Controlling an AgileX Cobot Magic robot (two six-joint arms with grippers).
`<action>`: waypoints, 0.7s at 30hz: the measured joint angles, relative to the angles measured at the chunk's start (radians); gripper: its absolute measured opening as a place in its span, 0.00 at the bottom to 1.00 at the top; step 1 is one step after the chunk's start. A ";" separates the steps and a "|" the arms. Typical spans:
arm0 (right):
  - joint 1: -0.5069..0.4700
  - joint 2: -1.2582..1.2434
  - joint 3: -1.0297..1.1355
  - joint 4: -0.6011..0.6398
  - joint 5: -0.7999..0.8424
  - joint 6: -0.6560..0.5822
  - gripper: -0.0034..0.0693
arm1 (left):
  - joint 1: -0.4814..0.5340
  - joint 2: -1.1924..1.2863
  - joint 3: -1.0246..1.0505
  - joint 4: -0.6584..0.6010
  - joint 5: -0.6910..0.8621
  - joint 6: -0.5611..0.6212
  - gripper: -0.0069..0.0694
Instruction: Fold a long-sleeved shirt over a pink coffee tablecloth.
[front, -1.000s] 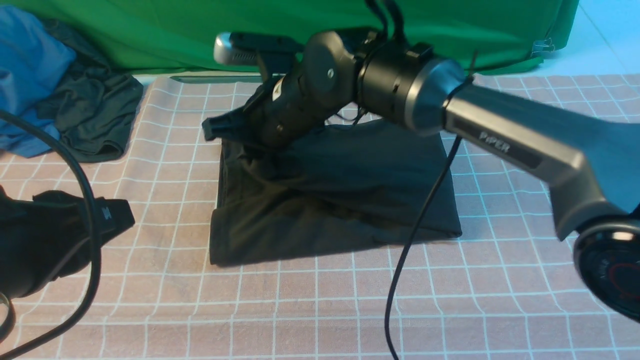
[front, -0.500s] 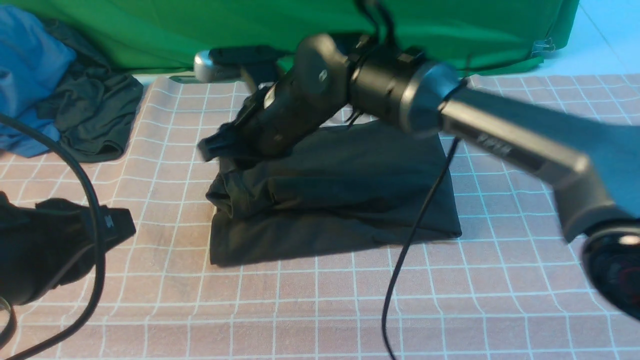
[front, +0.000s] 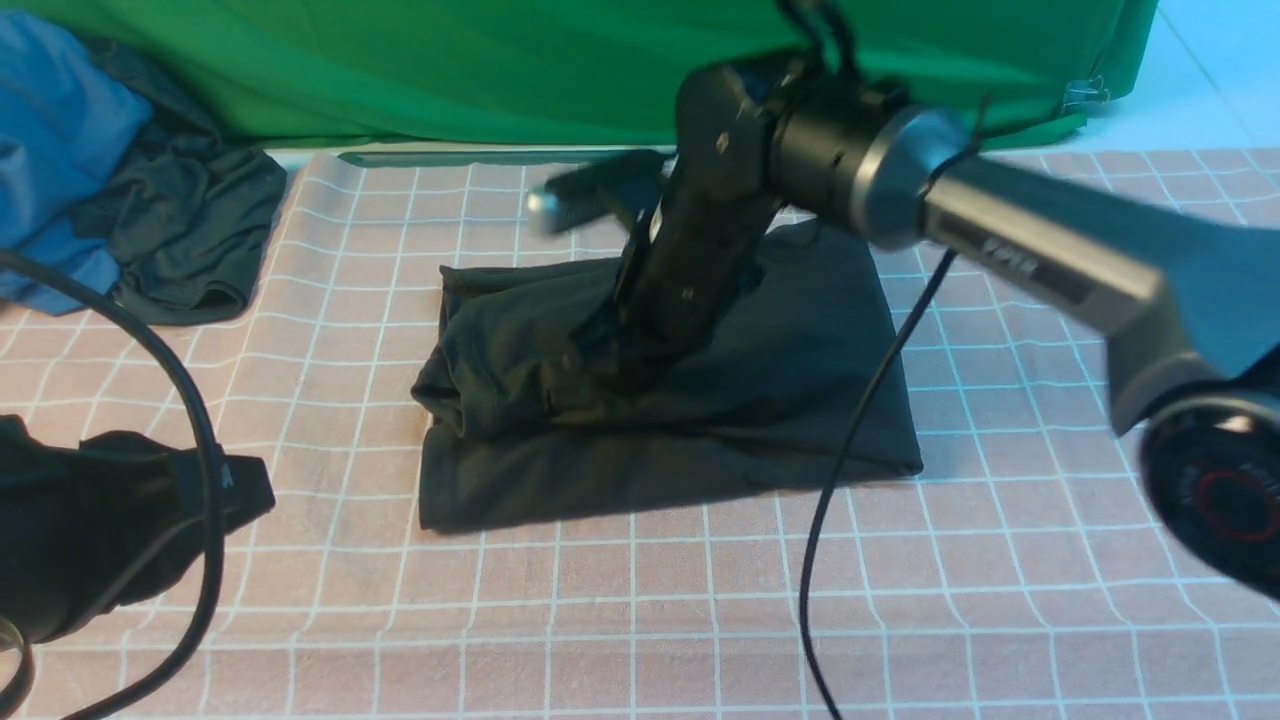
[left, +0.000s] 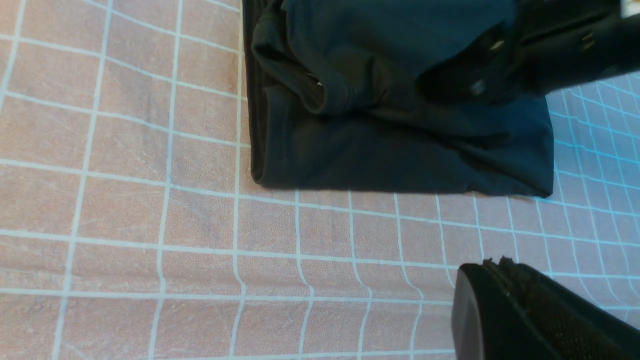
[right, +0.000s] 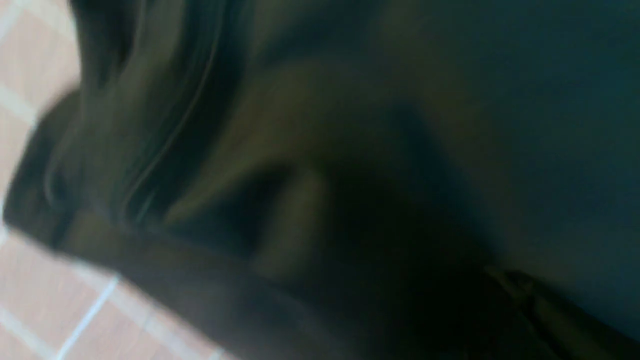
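Lying in a folded, roughly square bundle at the centre of the front view, the black shirt (front: 680, 440) is seen with a rumpled upper layer bunched toward its left side and a flatter layer beneath reaching the lower edge. It is spread on the pink checked tablecloth (front: 620, 620), which fills most of the frame. The right gripper (front: 600, 365) is pressed down into the middle of the shirt, its fingers closed; whether any cloth is pinched between them cannot be told, since the tips are buried in dark folds and the right wrist view is blurred. The left gripper (front: 245, 485) is held at the lower left of the front view, above bare tablecloth and well apart from the shirt, its fingers closed on nothing. A blue garment (front: 60, 140) and a dark grey-green garment (front: 190, 230) are heaped at the upper left, and a green cloth (front: 500, 60) is hung across the top.
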 joint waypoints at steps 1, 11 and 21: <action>0.013 0.009 0.000 0.005 0.020 -0.009 0.10 | 0.000 0.000 0.000 0.000 0.000 0.000 0.11; 0.070 0.020 -0.102 0.024 0.146 -0.021 0.10 | 0.000 0.000 0.000 0.001 -0.002 0.000 0.11; 0.070 0.028 -0.277 0.034 0.091 0.036 0.10 | 0.000 0.000 0.000 0.001 -0.002 0.000 0.11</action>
